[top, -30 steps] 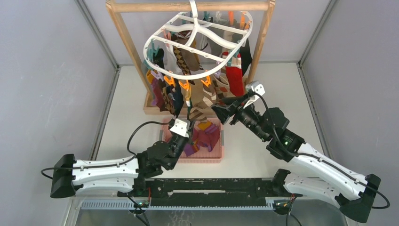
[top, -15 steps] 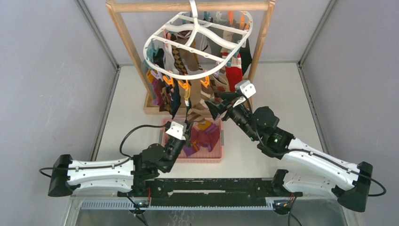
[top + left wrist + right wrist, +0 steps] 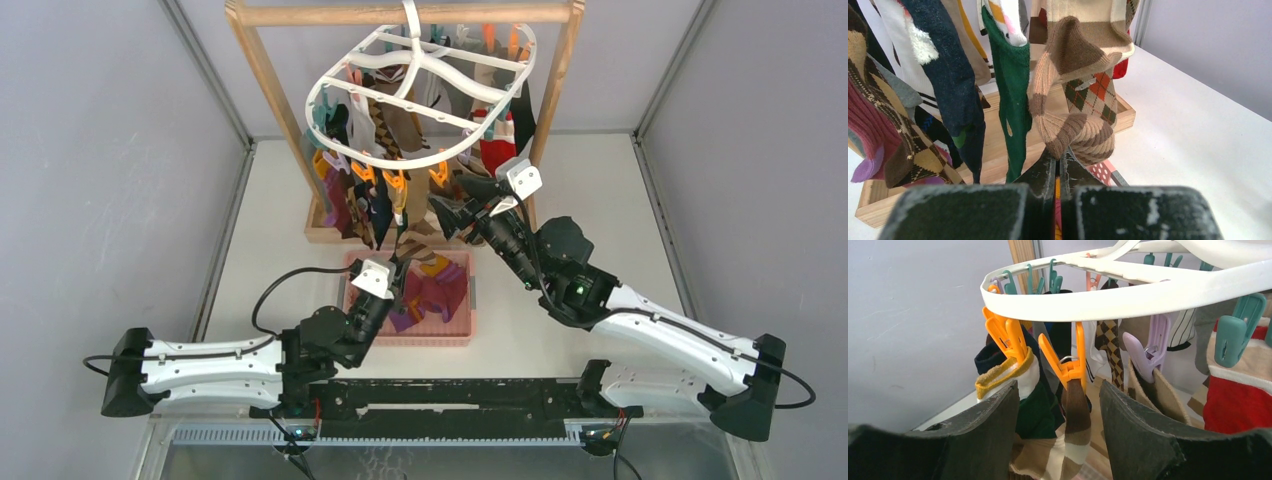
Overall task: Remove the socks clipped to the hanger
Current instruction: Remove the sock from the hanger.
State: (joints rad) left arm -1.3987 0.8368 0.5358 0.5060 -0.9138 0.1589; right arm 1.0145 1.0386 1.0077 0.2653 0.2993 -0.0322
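Observation:
The white oval hanger (image 3: 400,163) hangs from a wooden rail, with many socks (image 3: 350,200) clipped under it. Its rim (image 3: 1128,297) runs across the top of the right wrist view. A brown and beige striped sock (image 3: 1078,132) hangs from an orange clip (image 3: 1070,367). My left gripper (image 3: 1059,157) is shut on that sock's toe, low down in front of the stand (image 3: 398,262). My right gripper (image 3: 445,212) is open just under the rim. Its fingers stand either side of the orange clip and the sock's cuff (image 3: 1075,410), with the gripper's middle (image 3: 1058,387) just below the clip.
The wooden frame stand (image 3: 262,75) carries the hanger, and its base board (image 3: 998,165) lies under the socks. A pink basket (image 3: 430,340) holding loose purple and mustard socks sits in front of the stand. Teal and lilac clips (image 3: 1235,332) hang next to the orange one. Grey walls enclose the table.
My right gripper has risen and moved left, from beside the red sock to the orange clip under the rim. The left gripper has stayed shut on the striped sock, shifting only slightly.

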